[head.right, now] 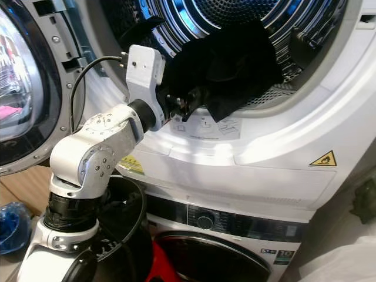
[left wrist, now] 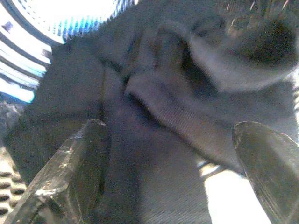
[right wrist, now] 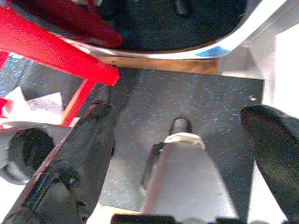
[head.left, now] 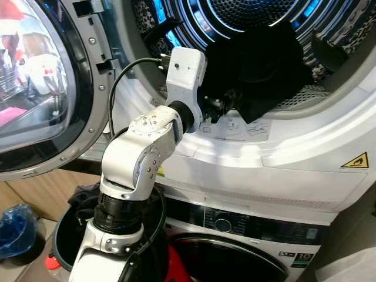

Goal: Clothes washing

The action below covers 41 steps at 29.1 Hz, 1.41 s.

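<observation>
Black garment (head.left: 258,67) across drum mouth (head.left: 329,97)

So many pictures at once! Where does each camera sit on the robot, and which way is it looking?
Left eye view: on the head, looking down at the upper drum; the silver left arm reaches to the black garment.
Right eye view: beside it, same scene, shifted sideways.
Left wrist view: on the left wrist, looking along two spread black fingers at the garment.
Right wrist view: on the hanging right arm, looking down at the dark floor past its open fingers.

Black garment (head.left: 258,67), white dryer (head.left: 282,153) w/ blue-lit drum (head.left: 194,26), yellow warning sticker (head.left: 356,161), red stool (right wrist: 51,44).
</observation>
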Tool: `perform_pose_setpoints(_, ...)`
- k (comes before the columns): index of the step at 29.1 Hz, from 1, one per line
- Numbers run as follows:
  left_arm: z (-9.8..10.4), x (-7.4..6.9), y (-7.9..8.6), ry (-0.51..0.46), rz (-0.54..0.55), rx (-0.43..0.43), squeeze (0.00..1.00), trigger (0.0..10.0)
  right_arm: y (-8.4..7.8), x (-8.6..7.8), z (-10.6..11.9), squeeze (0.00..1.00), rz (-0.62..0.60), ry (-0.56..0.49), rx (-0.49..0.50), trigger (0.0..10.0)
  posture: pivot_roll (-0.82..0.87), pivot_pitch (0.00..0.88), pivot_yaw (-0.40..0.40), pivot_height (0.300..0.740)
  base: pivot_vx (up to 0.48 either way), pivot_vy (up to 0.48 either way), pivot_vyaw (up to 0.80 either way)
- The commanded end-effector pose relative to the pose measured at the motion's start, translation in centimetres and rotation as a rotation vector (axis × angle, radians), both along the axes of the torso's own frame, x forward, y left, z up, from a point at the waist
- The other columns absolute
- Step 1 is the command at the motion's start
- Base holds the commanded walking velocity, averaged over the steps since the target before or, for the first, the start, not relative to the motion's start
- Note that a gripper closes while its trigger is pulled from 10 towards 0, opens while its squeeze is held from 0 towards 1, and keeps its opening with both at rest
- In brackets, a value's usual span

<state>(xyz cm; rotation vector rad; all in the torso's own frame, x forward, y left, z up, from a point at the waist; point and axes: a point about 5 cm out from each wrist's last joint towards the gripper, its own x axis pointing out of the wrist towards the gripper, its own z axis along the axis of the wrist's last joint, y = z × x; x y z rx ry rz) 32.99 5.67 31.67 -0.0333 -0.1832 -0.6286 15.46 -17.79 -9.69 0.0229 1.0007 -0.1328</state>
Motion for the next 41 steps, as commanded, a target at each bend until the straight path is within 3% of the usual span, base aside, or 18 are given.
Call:
perform_pose_setpoints(1,0.8,1.1,0.9,-0.04,-0.01,0.044,0.0,10.0,0.5,-0.1,-0.1,0.0,0.002,0.007,0.01,10.0,0.02,0.0,0.099,0.74,0.0,0.0,0.0)
perform_pose_setpoints(5,1.6,1.4,0.8,-0.107,-0.059,0.105,0.0,10.0,0.7,-0.1,-0.1,0.0,0.004,0.006,0.016,10.0,0.03,0.0,0.1,0.74,0.0,0.0,0.0)
perform_pose_setpoints(7,3.1,2.3,0.9,-0.194,-0.042,0.187,0.0,10.0,0.9,-0.4,-0.3,0.0,0.015,0.017,0.023,10.0,0.05,0.0,0.098,0.74,0.0,0.0,0.0)
perform_pose_setpoints(8,3.1,2.3,0.9,-0.194,-0.042,0.187,0.0,10.0,0.9,-0.4,-0.3,0.0,0.015,0.017,0.023,10.0,0.05,0.0,0.098,0.74,0.0,0.0,0.0)
perform_pose_setpoints(9,4.0,2.9,1.2,-0.268,0.026,0.255,0.0,10.0,1.0,-0.5,-0.3,0.0,0.021,0.021,0.024,10.0,0.04,0.0,0.099,0.74,0.0,0.0,0.0)
perform_pose_setpoints(12,5.2,3.6,1.1,-0.298,0.001,0.241,0.0,10.0,0.9,-0.4,-0.3,0.0,0.016,0.017,0.026,10.0,0.03,0.0,0.1,0.74,0.0,0.0,0.0)
perform_pose_setpoints(18,5.7,4.7,0.8,-0.238,-0.053,0.195,0.0,10.0,0.8,-0.5,-0.3,0.0,0.017,0.019,0.021,10.0,0.03,0.0,0.101,0.74,0.0,0.0,0.0)
perform_pose_setpoints(21,5.1,5.3,0.3,-0.161,-0.138,0.172,0.0,10.0,0.6,-0.5,-0.3,0.0,0.018,0.021,0.019,10.0,0.02,0.0,0.107,0.74,0.0,0.0,0.0)
perform_pose_setpoints(24,4.1,5.8,-0.8,-0.07,-0.307,0.113,0.0,10.0,0.6,-0.6,-0.3,0.0,0.012,0.02,0.021,10.0,0.01,0.0,0.117,0.74,0.0,0.0,0.0)
perform_pose_setpoints(28,3.5,6.4,-1.4,-0.025,-0.34,0.11,0.0,10.0,0.6,-0.8,-0.4,0.0,0.007,0.023,0.025,10.0,-0.01,0.0,0.122,0.74,0.0,0.0,0.0)
perform_pose_setpoints(29,3.2,6.8,-1.4,-0.03,-0.292,0.172,0.0,10.0,0.5,-1.1,-0.4,0.0,0.004,0.027,0.026,10.0,-0.01,0.0,0.124,0.74,0.0,0.0,0.0)
perform_pose_setpoints(32,3.4,6.8,-1.6,-0.035,-0.309,0.177,0.0,10.0,0.4,-1.3,-0.5,0.0,0.0,0.031,0.027,10.0,-0.02,0.0,0.13,0.74,0.0,0.0,0.0)
perform_pose_setpoints(37,3.7,6.9,-2.1,-0.09,-0.306,0.258,0.0,10.0,0.2,-2.6,-0.9,0.0,-0.015,0.048,0.027,10.0,-0.06,0.015,0.142,0.74,0.0,0.0,0.0)
perform_pose_setpoints(41,4.4,6.8,-2.4,-0.12,-0.327,0.198,0.0,10.0,0.2,-3.8,-1.2,0.0,-0.024,0.06,0.027,10.0,-0.09,0.045,0.151,0.74,0.0,0.0,0.0)
